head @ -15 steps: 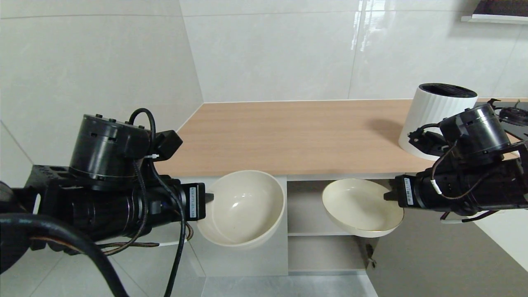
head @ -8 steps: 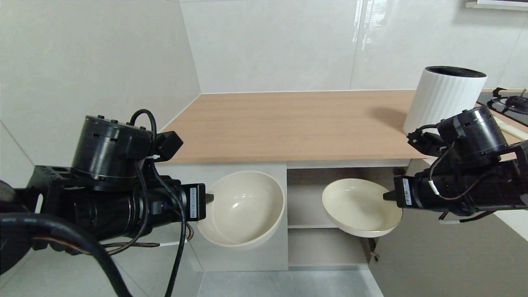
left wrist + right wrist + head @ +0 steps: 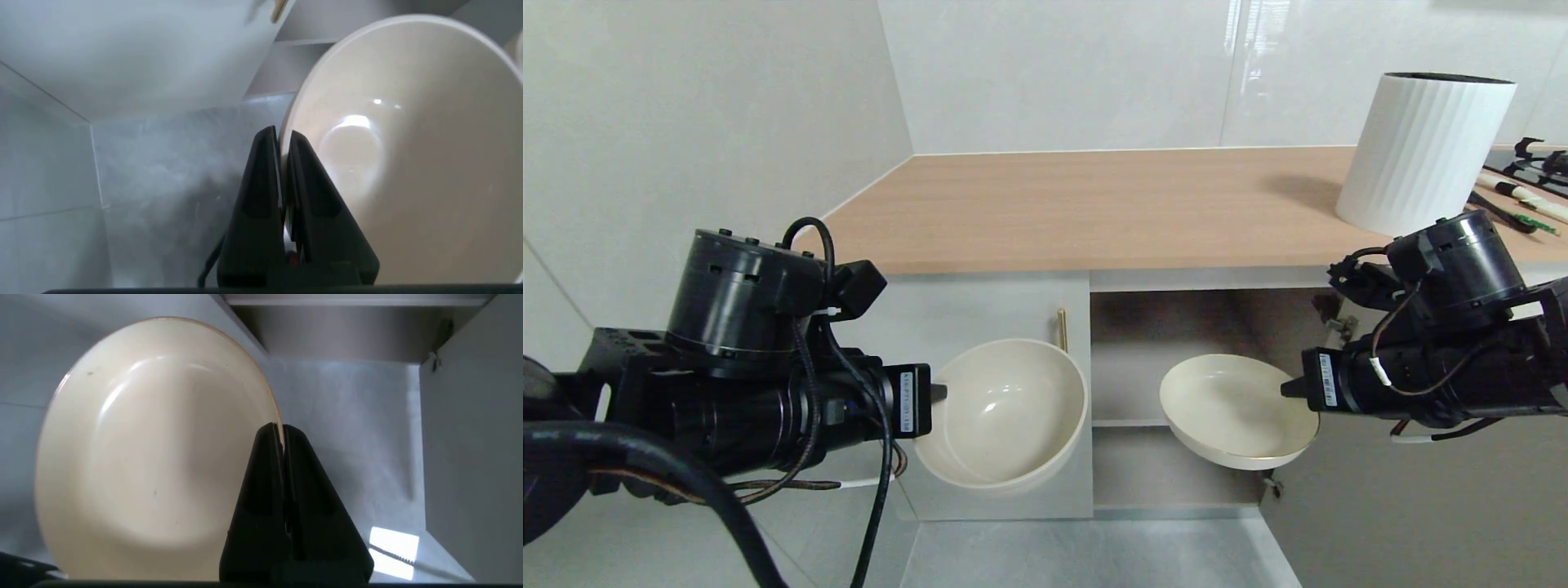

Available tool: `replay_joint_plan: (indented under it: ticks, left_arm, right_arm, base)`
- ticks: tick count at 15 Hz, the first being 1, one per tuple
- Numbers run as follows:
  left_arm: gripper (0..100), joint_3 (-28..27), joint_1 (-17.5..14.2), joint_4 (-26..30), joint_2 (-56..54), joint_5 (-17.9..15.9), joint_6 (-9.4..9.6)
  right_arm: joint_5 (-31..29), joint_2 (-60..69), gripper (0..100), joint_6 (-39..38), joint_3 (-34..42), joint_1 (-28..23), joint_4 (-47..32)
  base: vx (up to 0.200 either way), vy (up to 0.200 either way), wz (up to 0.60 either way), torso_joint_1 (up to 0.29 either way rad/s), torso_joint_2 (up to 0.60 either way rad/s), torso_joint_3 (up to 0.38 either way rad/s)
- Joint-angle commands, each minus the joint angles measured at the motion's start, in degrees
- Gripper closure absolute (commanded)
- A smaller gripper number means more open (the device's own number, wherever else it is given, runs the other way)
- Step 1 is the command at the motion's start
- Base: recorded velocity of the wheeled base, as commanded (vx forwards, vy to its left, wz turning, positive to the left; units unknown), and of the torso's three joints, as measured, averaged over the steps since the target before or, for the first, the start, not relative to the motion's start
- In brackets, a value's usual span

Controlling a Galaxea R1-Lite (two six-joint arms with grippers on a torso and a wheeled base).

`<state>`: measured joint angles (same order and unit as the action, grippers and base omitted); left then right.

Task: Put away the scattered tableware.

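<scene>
A deep cream bowl (image 3: 1005, 412) hangs in front of the closed cabinet door, my left gripper (image 3: 938, 392) shut on its rim. In the left wrist view the same bowl (image 3: 409, 139) has its edge pinched by that gripper (image 3: 282, 151). A shallower cream plate-like bowl (image 3: 1233, 408) is held before the open cabinet compartment by my right gripper (image 3: 1290, 389), shut on its rim. The right wrist view shows this dish (image 3: 155, 474) clamped at its edge by the right gripper (image 3: 279, 441), with the floor below.
An open cabinet (image 3: 1168, 327) with a shelf (image 3: 1123, 423) sits under the wooden countertop (image 3: 1094, 204). A closed door with a brass handle (image 3: 1062, 328) is to its left. A white ribbed container (image 3: 1425, 147) and utensils (image 3: 1515, 204) stand on the counter's right.
The head camera has dropped, so the counter and cabinet sit higher in the picture and more of the cabinet interior shows. Both arms keep holding their dishes in the same pose.
</scene>
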<state>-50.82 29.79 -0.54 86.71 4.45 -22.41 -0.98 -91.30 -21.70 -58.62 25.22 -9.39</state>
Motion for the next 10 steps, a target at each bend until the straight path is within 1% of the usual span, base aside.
replay_joint_plan:
  ticks: [1, 6, 8, 10]
  left_arm:
    - [100, 0.02, 0.00, -0.08, 0.21, 0.03, -0.01]
    - [100, 0.02, 0.00, -0.08, 0.21, 0.03, -0.01]
    - [100, -0.07, 0.00, -0.08, 0.21, 0.03, -0.01]
    - [100, 0.02, 0.00, -0.08, 0.39, 0.03, -0.01]
  right_arm:
    - [0.01, -0.20, 100, -0.01, 0.00, 0.00, -0.02]
    - [0.01, -0.29, 100, -0.01, 0.00, 0.09, -0.02]
    - [0.01, -0.64, 100, -0.01, 0.00, 0.00, -0.02]
    - [-0.08, -1.17, 100, -0.01, 0.00, 0.00, -0.02]
  base:
    - [0.000, 0.000, 0.00, -0.178, 0.47, 0.290]
    - [0.000, 0.000, 0.00, -0.162, 0.46, 0.290]
    - [0.000, 0.000, 0.00, -0.088, 0.28, 0.156]
    - [0.000, 0.000, 0.00, -0.029, 0.09, 0.063]
